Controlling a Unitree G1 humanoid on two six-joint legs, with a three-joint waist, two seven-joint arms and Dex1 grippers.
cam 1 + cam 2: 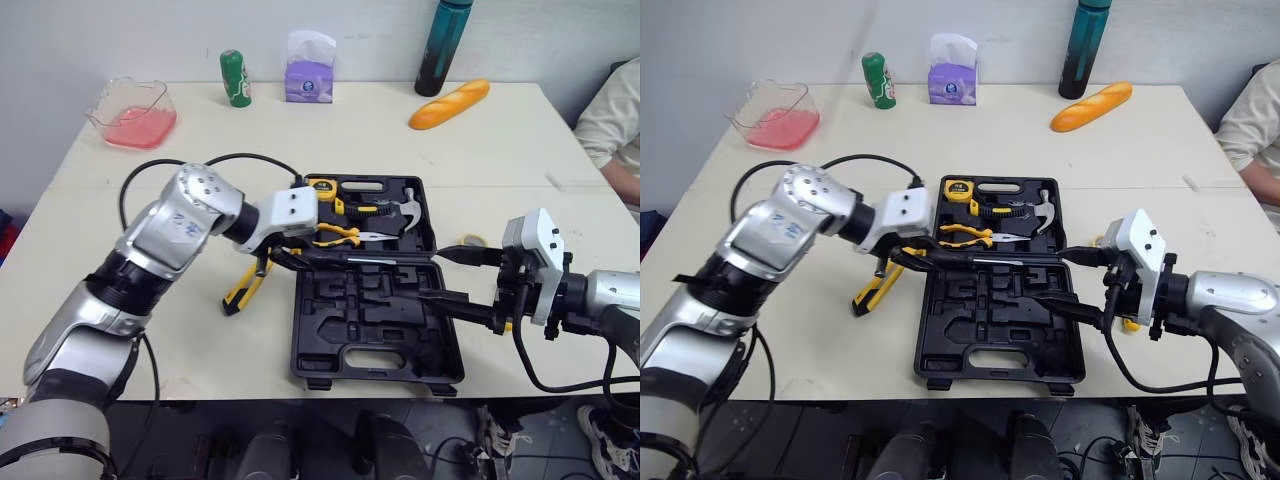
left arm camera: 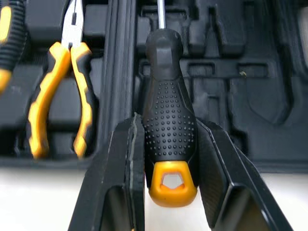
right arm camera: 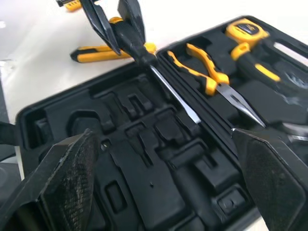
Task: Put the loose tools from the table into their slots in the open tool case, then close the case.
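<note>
Cream tabletop (image 1: 500, 160), plain pale wall behind.

Nearest, at the table's front middle: open black tool case (image 1: 330, 360). Lies flat, near half all bare moulded slots.

Over the hinge line: screwdriver (image 2: 168, 120), black dimpled handle with an orange butt. Lies roughly level, long axis across the case, shaft pointing to the robot's right, butt toward the case's left edge. Clamped at the handle between the fingers of the left gripper (image 1: 283, 258).

Opposite, at the case's right edge: right gripper (image 1: 458, 280). Fingers spread wide, holding nothing, tips aimed toward the shaft's end.

On the table just left of the case: a yellow-and-black tool (image 1: 243, 287), possibly a utility knife, its far end hidden behind the left gripper.

Seated in the case's far half: yellow-handled pliers (image 1: 340, 234) just beyond the shaft, hammer (image 1: 405, 210), yellow tape measure (image 1: 321, 186).

Farther back, well apart from the case: baguette (image 1: 449, 104), pink-tinted clear tub (image 1: 135, 112), green bottle (image 1: 235, 78), purple tissue pack (image 1: 309, 68), dark teal bottle (image 1: 443, 47).

At the far right edge: a person's pale sleeve (image 1: 615, 120).
</note>
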